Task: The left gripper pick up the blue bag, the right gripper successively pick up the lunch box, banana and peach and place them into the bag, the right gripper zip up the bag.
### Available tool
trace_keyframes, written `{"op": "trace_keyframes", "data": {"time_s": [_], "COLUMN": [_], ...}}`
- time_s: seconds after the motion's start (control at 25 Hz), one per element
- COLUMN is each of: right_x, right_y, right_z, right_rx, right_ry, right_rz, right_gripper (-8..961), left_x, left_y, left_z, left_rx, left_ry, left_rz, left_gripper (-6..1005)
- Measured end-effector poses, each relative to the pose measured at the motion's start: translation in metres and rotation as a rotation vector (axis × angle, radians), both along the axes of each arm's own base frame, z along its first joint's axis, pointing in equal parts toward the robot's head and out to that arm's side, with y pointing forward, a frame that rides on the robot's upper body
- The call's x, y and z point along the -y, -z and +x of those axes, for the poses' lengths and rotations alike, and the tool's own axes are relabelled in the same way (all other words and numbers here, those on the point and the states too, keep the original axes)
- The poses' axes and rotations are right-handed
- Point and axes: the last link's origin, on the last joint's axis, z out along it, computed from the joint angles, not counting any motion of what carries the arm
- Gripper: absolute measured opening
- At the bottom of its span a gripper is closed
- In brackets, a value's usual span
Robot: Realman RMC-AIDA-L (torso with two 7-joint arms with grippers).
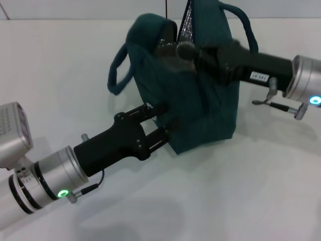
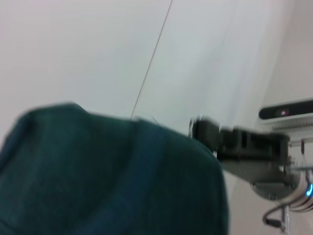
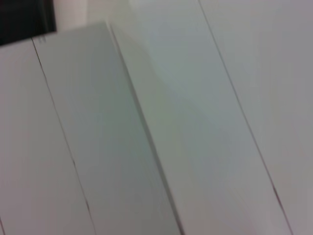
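The blue bag (image 1: 200, 100) stands upright on the white table, its mouth open and its silver lining (image 1: 186, 27) showing. My left gripper (image 1: 161, 116) is part open at the bag's lower near side. My right gripper (image 1: 184, 50) reaches in from the right, its fingers together at the bag's top opening. In the left wrist view the bag's fabric (image 2: 98, 176) fills the lower part, and the right gripper (image 2: 203, 131) shows beyond it. The lunch box, banana and peach are out of view.
The white table (image 1: 241, 191) spreads around the bag. The bag's two handles (image 1: 116, 75) hang out at its left and at the upper right. The right wrist view shows pale panels (image 3: 161, 127) and a black object in the top left corner.
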Motion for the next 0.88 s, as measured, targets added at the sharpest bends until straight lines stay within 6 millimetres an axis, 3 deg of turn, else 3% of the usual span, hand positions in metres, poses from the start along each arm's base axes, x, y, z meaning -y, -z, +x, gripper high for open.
{"op": "trace_keyframes", "data": {"time_s": [0.32, 0.88], "right_x": [-0.002, 0.001], "right_y": [-0.007, -0.003], "right_z": [-0.007, -0.003], "right_rx": [-0.053, -0.045], "right_ry": [-0.02, -0.008], "right_rz": [0.034, 0.016], "right_gripper": [13, 13], "left_x": [0.001, -0.013], "left_y": [0.011, 0.009], "left_z": [0.006, -0.005], "left_rx": [0.021, 0.003], "left_ry": [-0.039, -0.165], "left_rz": [-0.011, 0.077], "left_gripper": [515, 516]}}
